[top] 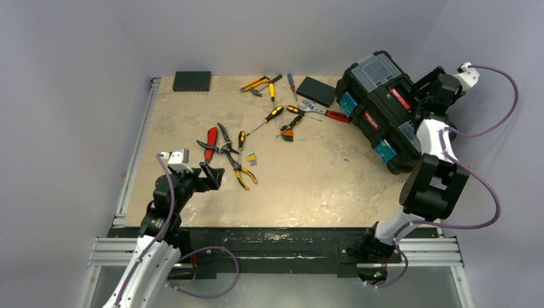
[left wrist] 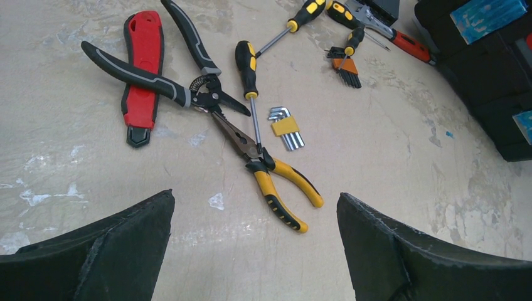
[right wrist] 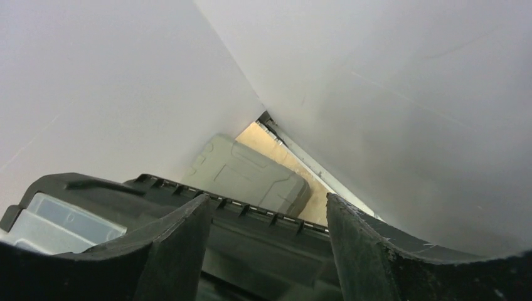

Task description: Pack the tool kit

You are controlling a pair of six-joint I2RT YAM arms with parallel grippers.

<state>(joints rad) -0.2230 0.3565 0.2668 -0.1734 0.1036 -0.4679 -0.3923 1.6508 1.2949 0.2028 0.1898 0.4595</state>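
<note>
left claw (left wrist: pixel 255 195) gapes wide near the yellow-handled pliers (left wrist: pixel 282 188) (holding nothing); right claw (right wrist: pixel 266 199) stands parted, empty, over the hinged edge of the black toolbox (right wrist: pixel 251 244).

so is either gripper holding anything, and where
Nothing held: left gripper open above the table, right gripper open over the rear edge of the toolbox.

Left hand (left wrist: pixel 254 207) hovers low with fingers spread wide; right hand (right wrist: pixel 263 213), arm extended far, seemingly has fingers parted.
</note>
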